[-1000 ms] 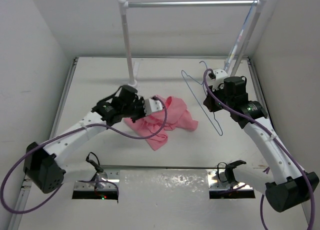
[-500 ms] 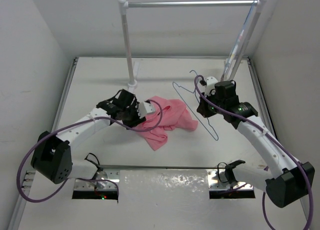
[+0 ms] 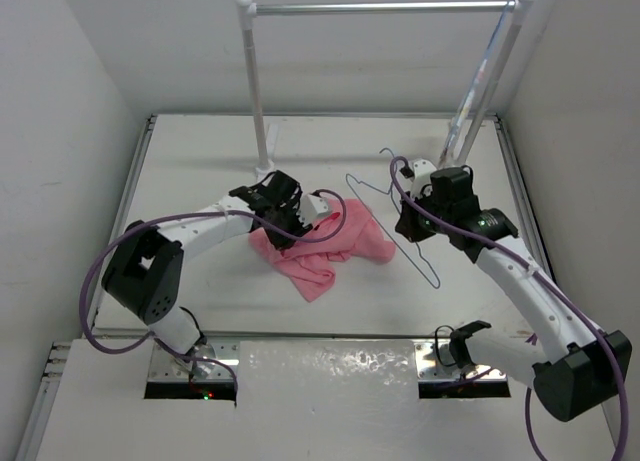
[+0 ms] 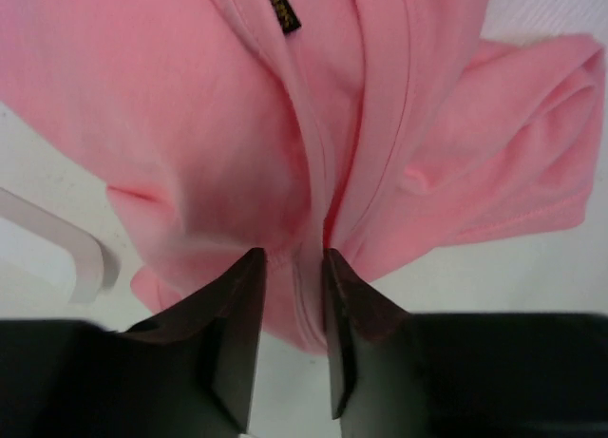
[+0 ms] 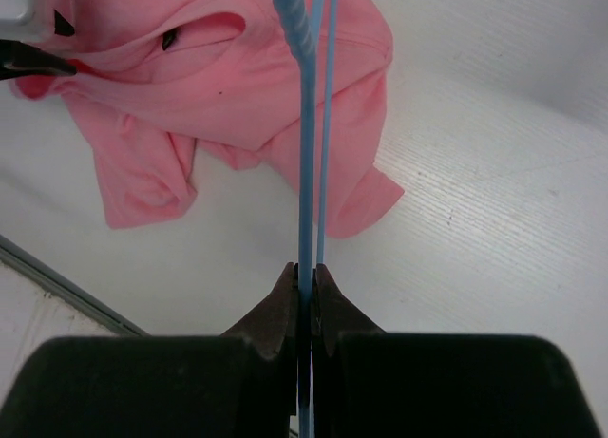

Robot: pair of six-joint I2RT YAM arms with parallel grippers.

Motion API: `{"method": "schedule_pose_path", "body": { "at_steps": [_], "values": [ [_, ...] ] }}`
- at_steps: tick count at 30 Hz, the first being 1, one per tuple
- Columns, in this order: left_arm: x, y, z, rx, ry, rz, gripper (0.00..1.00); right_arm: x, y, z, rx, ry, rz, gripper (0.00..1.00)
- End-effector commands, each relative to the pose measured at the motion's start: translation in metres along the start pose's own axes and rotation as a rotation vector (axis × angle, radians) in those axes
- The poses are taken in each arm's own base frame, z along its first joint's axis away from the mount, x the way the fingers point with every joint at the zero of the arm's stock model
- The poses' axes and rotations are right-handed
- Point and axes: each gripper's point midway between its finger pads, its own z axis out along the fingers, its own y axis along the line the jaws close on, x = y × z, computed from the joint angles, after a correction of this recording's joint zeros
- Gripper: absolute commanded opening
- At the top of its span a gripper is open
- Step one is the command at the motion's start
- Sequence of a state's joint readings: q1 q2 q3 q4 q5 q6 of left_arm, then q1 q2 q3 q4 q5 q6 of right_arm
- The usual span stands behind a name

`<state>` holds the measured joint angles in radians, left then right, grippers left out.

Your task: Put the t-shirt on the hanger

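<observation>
Centre of the frame: the salmon-pink t-shirt (image 3: 325, 243) lies crumpled on the white tabletop (image 3: 200, 161). The left claw (image 4: 290, 338) — fingers partly spread — presses into a fabric fold. Right of centre, the right claw (image 5: 304, 295) pinches the pale-blue hanger (image 3: 400, 221) tight.

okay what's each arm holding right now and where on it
The right gripper is shut on the hanger, pinching its thin wire. The left gripper straddles a t-shirt fold; an actual grip cannot be told.

The left arm reached forward and inward, its left gripper (image 4: 290, 267) low with fingers (image 4: 237, 333) partly parted around a fold of cloth. The right arm stretched forward, its right gripper (image 5: 304, 278) clamped tight on thin wire.
</observation>
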<state>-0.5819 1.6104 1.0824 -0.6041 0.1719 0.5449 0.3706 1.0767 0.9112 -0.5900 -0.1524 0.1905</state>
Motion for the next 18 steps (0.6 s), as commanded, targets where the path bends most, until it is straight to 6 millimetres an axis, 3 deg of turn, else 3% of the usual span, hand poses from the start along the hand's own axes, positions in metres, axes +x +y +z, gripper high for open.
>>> {"method": "schedule_pose_path", "body": {
  "at_steps": [1, 2, 4, 6, 9, 11, 14, 18],
  "values": [
    [-0.01, 0.009, -0.016, -0.053, -0.033, -0.017, 0.26, -0.013, 0.012, -0.018, -0.043, -0.063, -0.012, 0.0],
    [-0.012, 0.01, -0.018, -0.056, -0.04, -0.017, 0.26, -0.012, 0.012, -0.019, -0.045, -0.059, -0.012, 0.0],
    [-0.013, 0.012, -0.019, -0.07, -0.037, -0.025, 0.16, -0.012, 0.016, -0.025, -0.06, -0.063, -0.017, 0.0],
    [-0.014, 0.024, -0.023, -0.136, -0.037, -0.043, 0.0, -0.007, 0.027, -0.029, -0.117, -0.041, -0.043, 0.0],
    [-0.021, 0.038, -0.03, -0.221, -0.07, -0.061, 0.0, 0.013, 0.044, -0.037, -0.195, 0.043, -0.121, 0.0],
    [-0.032, 0.054, -0.038, -0.286, -0.097, -0.085, 0.0, 0.025, 0.043, -0.042, -0.175, 0.097, -0.158, 0.0],
    [-0.057, 0.073, -0.043, -0.336, -0.155, -0.128, 0.0, 0.026, 0.045, -0.047, -0.176, 0.096, -0.208, 0.0],
    [-0.08, 0.083, -0.042, -0.335, -0.189, -0.143, 0.0, 0.017, 0.054, -0.053, -0.218, 0.061, -0.248, 0.0]
  ]
}}
